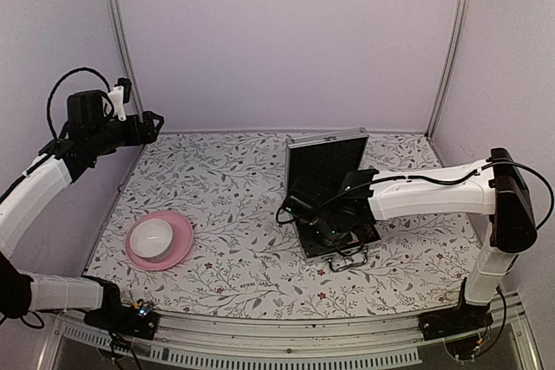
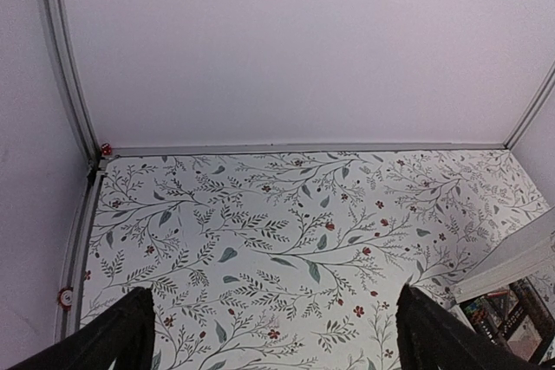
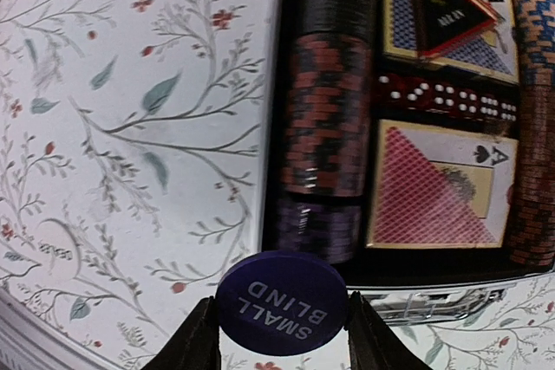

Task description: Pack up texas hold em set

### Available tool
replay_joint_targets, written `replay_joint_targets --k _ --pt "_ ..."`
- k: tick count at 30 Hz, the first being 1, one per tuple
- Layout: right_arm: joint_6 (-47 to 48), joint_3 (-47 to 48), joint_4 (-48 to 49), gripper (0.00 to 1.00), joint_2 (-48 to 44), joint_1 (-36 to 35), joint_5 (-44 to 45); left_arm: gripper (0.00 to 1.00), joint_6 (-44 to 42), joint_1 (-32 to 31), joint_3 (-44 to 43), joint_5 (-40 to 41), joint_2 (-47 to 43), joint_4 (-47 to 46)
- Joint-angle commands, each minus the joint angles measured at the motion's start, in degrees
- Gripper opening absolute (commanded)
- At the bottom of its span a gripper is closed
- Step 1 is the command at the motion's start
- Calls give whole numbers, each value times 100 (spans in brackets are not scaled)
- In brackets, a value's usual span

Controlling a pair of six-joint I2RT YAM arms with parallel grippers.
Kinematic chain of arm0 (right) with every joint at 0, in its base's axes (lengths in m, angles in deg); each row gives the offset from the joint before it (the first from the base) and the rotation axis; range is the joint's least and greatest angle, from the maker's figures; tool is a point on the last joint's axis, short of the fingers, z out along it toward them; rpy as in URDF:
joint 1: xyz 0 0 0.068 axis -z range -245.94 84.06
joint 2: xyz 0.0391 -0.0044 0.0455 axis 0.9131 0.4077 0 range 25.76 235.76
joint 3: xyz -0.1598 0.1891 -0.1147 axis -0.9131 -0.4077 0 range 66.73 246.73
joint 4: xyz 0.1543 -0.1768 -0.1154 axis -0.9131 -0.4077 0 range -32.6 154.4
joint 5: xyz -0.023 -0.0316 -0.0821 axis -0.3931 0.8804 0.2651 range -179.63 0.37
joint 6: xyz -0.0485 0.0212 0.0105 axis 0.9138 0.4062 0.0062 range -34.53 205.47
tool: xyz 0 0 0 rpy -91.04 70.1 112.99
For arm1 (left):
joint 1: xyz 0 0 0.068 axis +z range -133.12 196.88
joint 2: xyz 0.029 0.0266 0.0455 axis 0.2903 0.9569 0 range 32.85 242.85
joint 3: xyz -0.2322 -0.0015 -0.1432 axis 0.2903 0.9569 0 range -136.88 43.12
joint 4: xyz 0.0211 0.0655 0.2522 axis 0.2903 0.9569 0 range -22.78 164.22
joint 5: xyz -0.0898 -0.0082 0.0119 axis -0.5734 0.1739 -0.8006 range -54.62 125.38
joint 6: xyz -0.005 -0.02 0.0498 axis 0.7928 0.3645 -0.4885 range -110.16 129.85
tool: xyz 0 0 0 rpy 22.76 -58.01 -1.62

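Note:
The silver case (image 1: 305,244) stands open right of centre, its lid (image 1: 326,162) up. In the right wrist view its black inside holds rows of striped poker chips (image 3: 323,119), two card decks (image 3: 438,184), red dice (image 3: 447,97) and the red-black triangle (image 3: 447,10). My right gripper (image 3: 281,335) is shut on the blue disc (image 3: 282,302), marked SMALL BLIND, held over the case's near left corner. It reaches into the case in the top view (image 1: 334,230). My left gripper (image 1: 153,125) is open and empty, high at the far left. No brown box shows.
A pink plate (image 1: 178,253) with a white bowl (image 1: 153,236) sits at the front left. The case's metal handle (image 1: 347,259) sticks out toward the front. A corner of the case (image 2: 512,288) shows in the left wrist view. Walls close in at the back and sides.

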Motion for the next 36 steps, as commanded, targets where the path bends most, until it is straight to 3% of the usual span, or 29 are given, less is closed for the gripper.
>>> replay_joint_targets --k 1,11,36 --pt "270 -462 161 46 -295 484 259 97 -64 33 76 35 5 -112" --pt "718 -652 684 46 -150 949 132 97 -26 30 107 16 21 -155" --pt "916 -781 944 50 96 1216 -189 97 9 18 91 -114 170 -146"
